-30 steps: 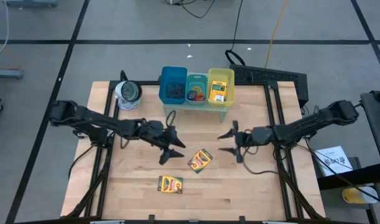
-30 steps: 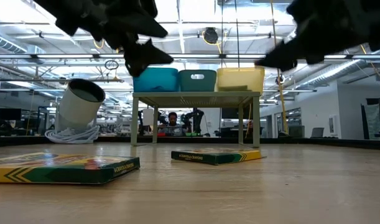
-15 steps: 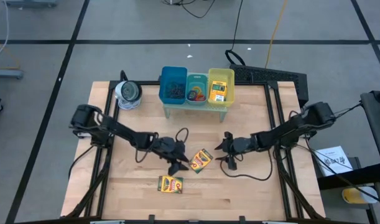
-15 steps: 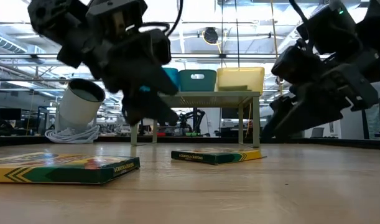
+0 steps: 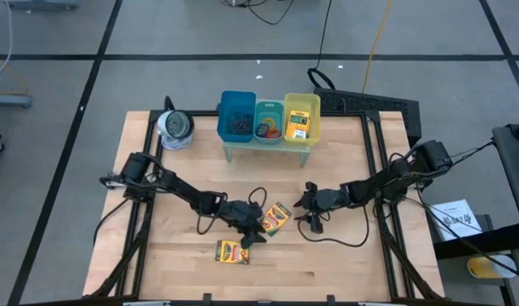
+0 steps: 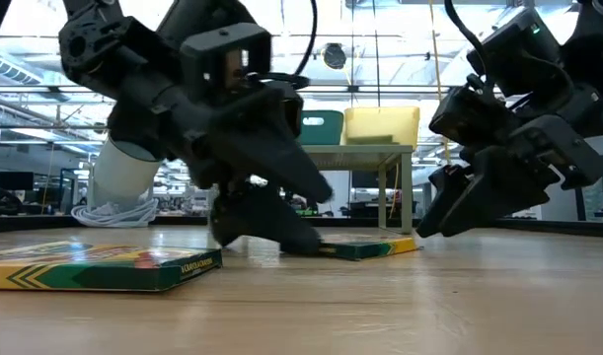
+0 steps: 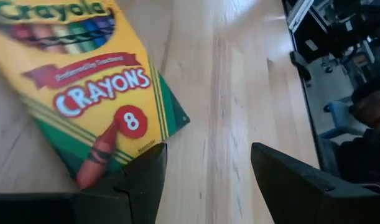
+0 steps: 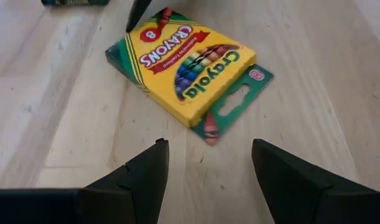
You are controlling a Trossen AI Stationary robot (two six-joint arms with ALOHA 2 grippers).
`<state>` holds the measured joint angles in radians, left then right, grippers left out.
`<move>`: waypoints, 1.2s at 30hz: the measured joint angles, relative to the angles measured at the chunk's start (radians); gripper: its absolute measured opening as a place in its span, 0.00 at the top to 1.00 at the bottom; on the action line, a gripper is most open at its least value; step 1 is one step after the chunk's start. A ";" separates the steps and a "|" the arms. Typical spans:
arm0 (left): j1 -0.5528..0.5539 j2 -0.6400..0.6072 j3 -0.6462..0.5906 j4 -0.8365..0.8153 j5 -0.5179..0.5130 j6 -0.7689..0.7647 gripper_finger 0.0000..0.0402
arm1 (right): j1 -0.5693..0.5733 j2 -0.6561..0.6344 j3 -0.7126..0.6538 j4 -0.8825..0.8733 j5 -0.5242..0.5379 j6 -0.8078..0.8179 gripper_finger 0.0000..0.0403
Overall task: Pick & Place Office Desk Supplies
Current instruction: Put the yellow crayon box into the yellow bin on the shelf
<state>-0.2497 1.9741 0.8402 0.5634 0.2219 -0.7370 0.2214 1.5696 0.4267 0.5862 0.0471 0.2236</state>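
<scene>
Two flat yellow-and-green crayon boxes [image 5: 274, 218] [image 5: 232, 252] lie on the pale wooden counter [image 5: 344, 263], with a grey taped floor around it. The left gripper [image 5: 256, 231] and right gripper [image 5: 304, 213] flank the upper box with jaws open and empty, the left perhaps touching its corner.

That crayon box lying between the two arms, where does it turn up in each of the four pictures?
High view: the crayon box lies mid-table, tilted, between both tools.
Low view: only its right end shows on the table, behind the left arm.
Left wrist view: it fills the upper left, just beyond the open left tool.
Right wrist view: at centre, ahead of the open right tool.
Shared landmark: the box's yellow "Crayons" face.
</scene>
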 joint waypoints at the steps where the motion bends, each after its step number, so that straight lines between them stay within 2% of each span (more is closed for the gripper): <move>1: 0.001 0.009 0.014 -0.002 -0.002 0.013 0.39 | -0.004 0.000 0.004 -0.014 0.001 -0.009 0.46; 5: 0.011 0.019 0.046 -0.018 -0.004 0.085 0.39 | -0.031 0.022 0.015 -0.073 0.030 -0.038 0.46; 11: 0.040 0.020 0.049 -0.040 -0.015 0.130 0.39 | -0.062 0.099 0.025 -0.038 0.029 -0.059 0.46; 17: 0.068 0.016 0.051 -0.077 -0.013 0.130 0.39 | -0.072 0.181 0.057 0.085 -0.076 -0.056 0.47; 26: 0.070 0.016 0.050 -0.081 -0.014 0.164 0.39 | -0.071 0.187 0.063 0.099 -0.079 -0.056 0.49; 30: 0.070 0.017 0.050 -0.082 -0.017 0.181 0.39 | -0.071 0.188 0.063 0.098 -0.073 -0.060 0.54; 36: 0.070 0.017 0.050 -0.083 -0.022 0.205 0.39 | -0.071 0.189 0.063 0.096 -0.073 -0.108 0.70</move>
<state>-0.1795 1.9907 0.8898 0.4808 0.2001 -0.5316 0.1509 1.7584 0.4892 0.6822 -0.0257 0.1160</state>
